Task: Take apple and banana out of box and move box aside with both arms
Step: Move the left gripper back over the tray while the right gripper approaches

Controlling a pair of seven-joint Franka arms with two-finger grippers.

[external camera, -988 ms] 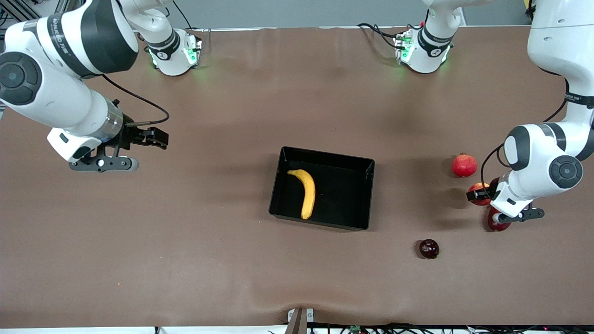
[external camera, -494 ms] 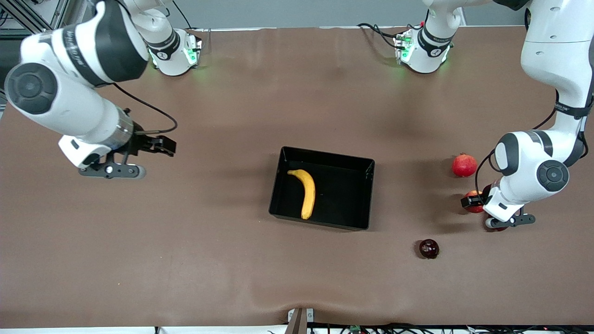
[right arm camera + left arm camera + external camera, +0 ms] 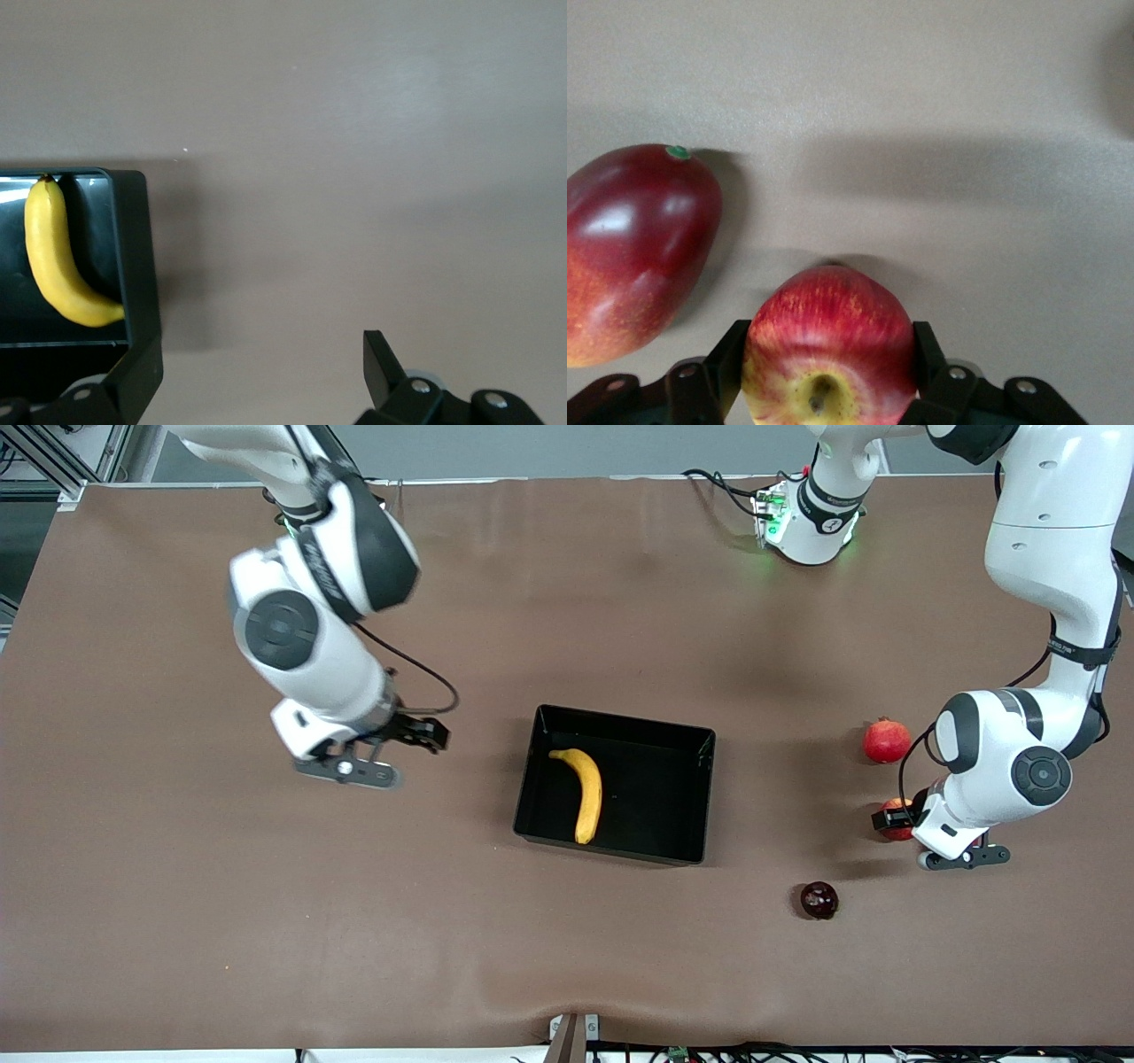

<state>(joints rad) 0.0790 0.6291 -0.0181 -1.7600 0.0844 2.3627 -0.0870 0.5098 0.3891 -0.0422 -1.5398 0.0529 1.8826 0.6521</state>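
Looking from the front view first: the banana (image 3: 585,793) lies in the box (image 3: 620,722) at mid-surface, its stem tip close to the wall toward the right arm's end. The right hand (image 3: 432,737) hangs over the bare surface just beside that wall, fingers spread and empty. Toward the left arm's end, the left hand (image 3: 893,822) grips the apple (image 3: 898,811) low over the surface, between a pomegranate (image 3: 887,740) and a dark round fruit (image 3: 819,900), so the apple is already out of the box.

The left wrist view shows both fingers (image 3: 729,367) pressed against the apple's sides, with a mango (image 3: 633,252) lying just beside it. Whether the apple touches the surface I cannot tell. If it is let go from above, it could roll into the mango or away (round fruit, nothing to stop it).

The right wrist view shows the open fingers (image 3: 381,354) framing bare surface, with the box wall (image 3: 133,257) and the banana behind it off to one edge. The main risk sits here, I judge: the banana's stem tip is close to that wall, leaving little room for a finger there. A descent slightly off would strike the rim and shove or tip the box, or pinch the banana near its end so that it swings loose.
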